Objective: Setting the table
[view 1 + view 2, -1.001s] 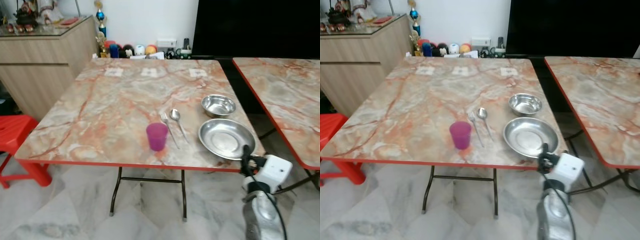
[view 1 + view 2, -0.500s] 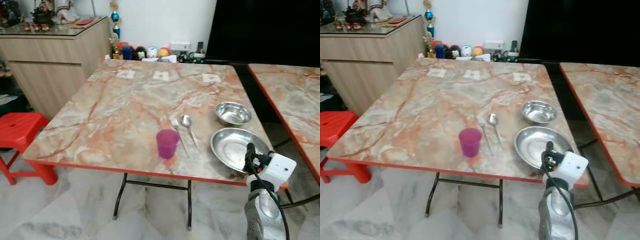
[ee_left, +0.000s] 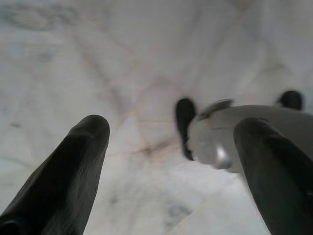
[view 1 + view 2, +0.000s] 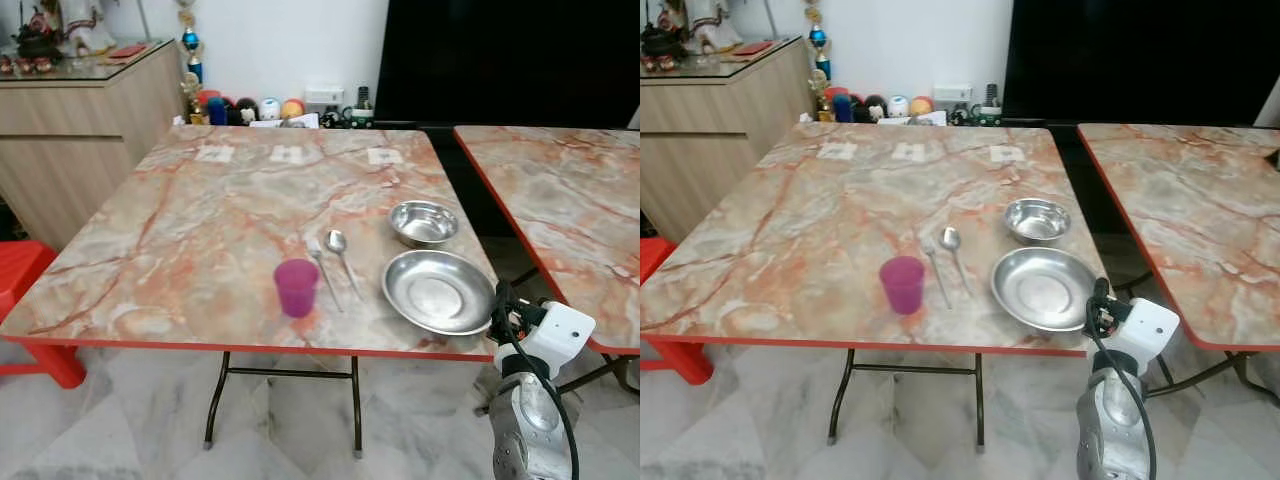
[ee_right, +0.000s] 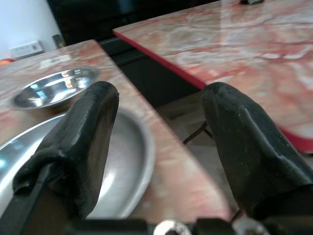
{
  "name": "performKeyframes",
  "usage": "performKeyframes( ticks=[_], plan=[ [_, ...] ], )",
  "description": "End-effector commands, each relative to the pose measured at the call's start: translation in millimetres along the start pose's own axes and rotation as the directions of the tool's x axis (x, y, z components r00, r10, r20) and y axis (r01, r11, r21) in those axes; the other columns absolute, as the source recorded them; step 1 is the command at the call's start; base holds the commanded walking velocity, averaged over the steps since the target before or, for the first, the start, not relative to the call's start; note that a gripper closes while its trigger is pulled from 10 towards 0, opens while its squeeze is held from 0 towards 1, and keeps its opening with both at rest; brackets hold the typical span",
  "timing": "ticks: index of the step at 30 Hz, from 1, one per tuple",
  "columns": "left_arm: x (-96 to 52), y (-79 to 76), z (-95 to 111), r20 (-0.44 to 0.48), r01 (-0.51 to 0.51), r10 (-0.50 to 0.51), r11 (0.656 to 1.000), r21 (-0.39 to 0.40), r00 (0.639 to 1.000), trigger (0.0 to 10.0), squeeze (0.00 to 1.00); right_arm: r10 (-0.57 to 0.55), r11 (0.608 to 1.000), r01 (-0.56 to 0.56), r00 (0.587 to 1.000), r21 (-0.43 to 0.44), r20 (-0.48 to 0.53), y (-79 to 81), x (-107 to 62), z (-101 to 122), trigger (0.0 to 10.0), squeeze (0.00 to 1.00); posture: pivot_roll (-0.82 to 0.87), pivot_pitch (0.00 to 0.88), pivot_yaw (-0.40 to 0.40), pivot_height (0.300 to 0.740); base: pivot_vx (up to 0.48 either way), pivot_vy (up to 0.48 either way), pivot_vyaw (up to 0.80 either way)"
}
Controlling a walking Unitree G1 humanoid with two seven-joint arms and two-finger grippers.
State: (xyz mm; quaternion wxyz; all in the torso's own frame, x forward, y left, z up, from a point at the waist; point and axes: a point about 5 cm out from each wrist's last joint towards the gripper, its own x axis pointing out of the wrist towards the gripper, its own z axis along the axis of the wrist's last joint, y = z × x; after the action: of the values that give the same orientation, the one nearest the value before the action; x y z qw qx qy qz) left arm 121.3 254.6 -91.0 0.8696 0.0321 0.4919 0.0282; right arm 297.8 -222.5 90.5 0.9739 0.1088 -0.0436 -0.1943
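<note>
On the marble table (image 4: 200,220) a steel plate (image 4: 437,290) lies near the front right corner, with a small steel bowl (image 4: 423,222) just behind it. A fork (image 4: 322,262) and a spoon (image 4: 340,250) lie side by side left of the plate. Near the front edge stands a purple cup (image 4: 296,287). My right gripper (image 4: 500,300) hovers at the plate's right rim, open and holding nothing. The right wrist view shows the plate (image 5: 122,152) and the bowl (image 5: 54,88) past its fingers. My left gripper (image 3: 173,129) hangs open over the floor.
A second marble table (image 4: 560,200) stands to the right across a narrow gap. At the left are a red stool (image 4: 25,290) and a wooden cabinet (image 4: 80,120). Small bottles and toys (image 4: 240,108) line the wall behind the table.
The camera has swung, so the whole scene shifted sideways. My right gripper stays open by the plate's right rim. The tableware has not moved.
</note>
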Motion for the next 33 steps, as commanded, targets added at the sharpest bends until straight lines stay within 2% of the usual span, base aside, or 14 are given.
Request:
performKeyframes(
  ticks=[1,7,11,13,15,17,22,24,26,28,29,33],
  plan=[
    [-1.3,2.9,-4,-0.023,-0.008,0.008,1.000,-0.002,1.000,10.0,0.00,0.010,1.000,-0.010,1.000,0.006,-0.019,4.0,0.6,-2,10.0,0.00,-0.01,0.000,-0.007,0.740,0.000,0.000,0.00],
    [3.2,-11.4,0,-0.024,0.000,0.000,1.000,-0.003,1.000,10.0,0.00,0.039,0.999,-0.039,0.998,0.004,-0.056,7.3,3.8,-4,10.0,0.00,-0.01,0.000,-0.010,0.740,0.000,0.000,0.00],
    [8.3,-32.6,7,-0.011,0.025,-0.025,1.000,-0.003,1.000,10.0,0.00,0.077,0.997,-0.078,0.989,-0.004,-0.127,15.6,6.9,-12,10.0,0.00,0.00,0.000,-0.013,0.740,0.000,0.000,0.00],
    [8.9,-35.7,8,-0.009,0.029,-0.029,1.000,-0.003,1.000,10.0,0.00,0.080,0.997,-0.082,0.988,-0.009,-0.133,16.4,7.2,-13,10.0,0.00,0.00,0.000,-0.015,0.740,0.000,0.000,0.00],
    [10.7,-46.3,11,-0.003,0.041,-0.041,0.999,-0.002,0.999,10.0,0.00,0.092,0.996,-0.094,0.984,-0.003,-0.152,19.2,8.1,-14,10.0,0.00,0.00,0.000,-0.015,0.740,0.000,0.000,0.00],
    [12.5,-62.3,14,0.003,0.059,-0.059,0.998,0.000,0.998,10.0,0.00,0.100,0.995,-0.100,0.984,0.005,-0.144,21.3,9.6,-13,10.0,0.00,0.00,0.000,-0.015,0.740,0.000,0.000,0.00],
    [11.9,-80.6,9,-0.001,0.077,-0.077,0.997,0.003,0.997,10.0,0.00,0.093,0.996,-0.094,0.988,-0.001,-0.120,18.6,15.1,-6,10.0,0.00,0.00,0.000,-0.012,0.740,0.000,0.000,0.00],
    [11.0,-79.5,6,-0.005,0.076,-0.076,0.997,0.004,0.997,10.0,0.00,0.096,0.995,-0.097,0.989,-0.006,-0.116,18.4,15.9,-6,10.0,0.00,0.00,0.000,-0.011,0.740,0.000,0.000,0.00],
    [8.6,-65.5,-1,-0.012,0.061,-0.061,0.998,0.002,0.998,10.0,0.00,0.110,0.993,-0.113,0.989,-0.024,-0.104,19.4,16.6,-4,10.0,0.00,0.00,0.000,-0.013,0.740,0.000,0.000,0.00],
    [4.1,-37.5,-9,-0.022,0.029,-0.030,1.000,-0.007,0.999,10.0,0.00,0.124,0.992,-0.127,0.988,-0.024,-0.087,22.3,16.3,-2,10.0,0.00,0.00,0.000,-0.013,0.740,0.251,0.000,0.00],
    [3.5,-34.1,-10,-0.023,0.025,-0.026,1.000,-0.008,0.999,10.0,0.00,0.126,0.991,-0.128,0.988,-0.023,-0.085,22.7,16.2,-1,10.0,0.00,0.00,0.000,-0.013,0.740,0.259,0.000,0.00],
    [-4.7,0.0,-17,-0.036,-0.009,0.008,1.000,-0.019,0.999,10.0,0.00,0.132,0.991,-0.133,0.990,-0.025,-0.047,25.5,14.1,2,10.0,0.00,0.00,0.000,-0.011,0.740,0.258,0.000,0.00]
  ],
)
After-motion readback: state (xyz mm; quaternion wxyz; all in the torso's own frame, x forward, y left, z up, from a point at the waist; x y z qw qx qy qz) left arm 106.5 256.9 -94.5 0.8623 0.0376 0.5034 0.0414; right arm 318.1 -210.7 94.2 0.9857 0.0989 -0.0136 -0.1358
